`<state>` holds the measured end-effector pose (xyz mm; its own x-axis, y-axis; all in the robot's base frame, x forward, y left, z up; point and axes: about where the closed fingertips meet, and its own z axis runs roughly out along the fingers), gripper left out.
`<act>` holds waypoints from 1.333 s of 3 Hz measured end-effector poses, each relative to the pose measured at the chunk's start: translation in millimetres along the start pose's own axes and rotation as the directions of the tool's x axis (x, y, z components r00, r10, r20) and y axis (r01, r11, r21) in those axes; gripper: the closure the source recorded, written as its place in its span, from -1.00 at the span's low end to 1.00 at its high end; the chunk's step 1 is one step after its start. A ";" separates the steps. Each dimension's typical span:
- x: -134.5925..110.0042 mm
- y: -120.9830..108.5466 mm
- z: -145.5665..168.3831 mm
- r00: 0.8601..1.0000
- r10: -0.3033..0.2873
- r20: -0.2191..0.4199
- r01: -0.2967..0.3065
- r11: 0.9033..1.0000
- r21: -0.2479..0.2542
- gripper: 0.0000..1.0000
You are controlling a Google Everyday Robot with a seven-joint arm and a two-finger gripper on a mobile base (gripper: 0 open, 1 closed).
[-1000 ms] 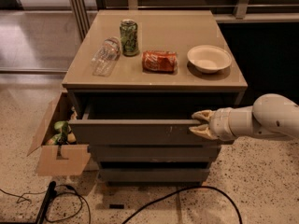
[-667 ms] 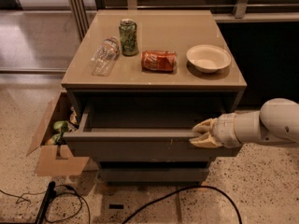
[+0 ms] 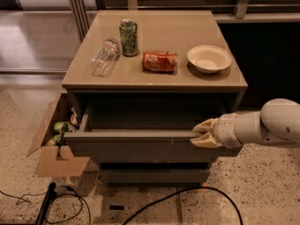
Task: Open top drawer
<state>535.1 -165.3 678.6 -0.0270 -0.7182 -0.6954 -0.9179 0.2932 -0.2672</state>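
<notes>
The single camera view looks down on a tan table (image 3: 178, 27) with drawers in its body. The top drawer (image 3: 136, 149) is pulled partway out toward 6 o'clock, so its grey-brown front stands proud of the body and a strip of its dark interior shows behind the front's upper edge. A few small pale scuffs mark the front face. The hand (image 3: 200, 133) sits at the 3 o'clock end of that front, on a white arm (image 3: 262, 125) that comes in from the right edge of the picture. Its pale fingers (image 3: 205, 124) are partly open over the front's upper edge, one above and inside, the other against the outer face. Under the top drawer a lower drawer (image 3: 154, 175) sits pushed in. On the tabletop a clear plastic bottle (image 3: 106, 56) lies at 9 o'clock. Just beside it a green can (image 3: 128, 37) stands upright. A red can (image 3: 160, 61) lies on its side near the middle, and a pale bowl (image 3: 209, 58) sits at 3 o'clock. On the speckled floor an open cardboard box (image 3: 49, 139) stands against the table's 9 o'clock side, and black cables (image 3: 187, 193) run across at 6 o'clock.
</notes>
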 end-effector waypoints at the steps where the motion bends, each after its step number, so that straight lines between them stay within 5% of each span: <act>1: 0.0 0.0 0.0 1.000 0.000 0.000 0.000 1.000 0.000 0.01; 3: 0.0 0.0 0.1 1.000 0.000 0.000 0.000 1.000 0.000 -0.92; 4: 0.0 0.0 0.1 1.000 0.000 0.000 0.000 1.000 0.000 1.00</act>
<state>535.1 -165.3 678.6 -0.0269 -0.7181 -0.6954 -0.9180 0.2931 -0.2671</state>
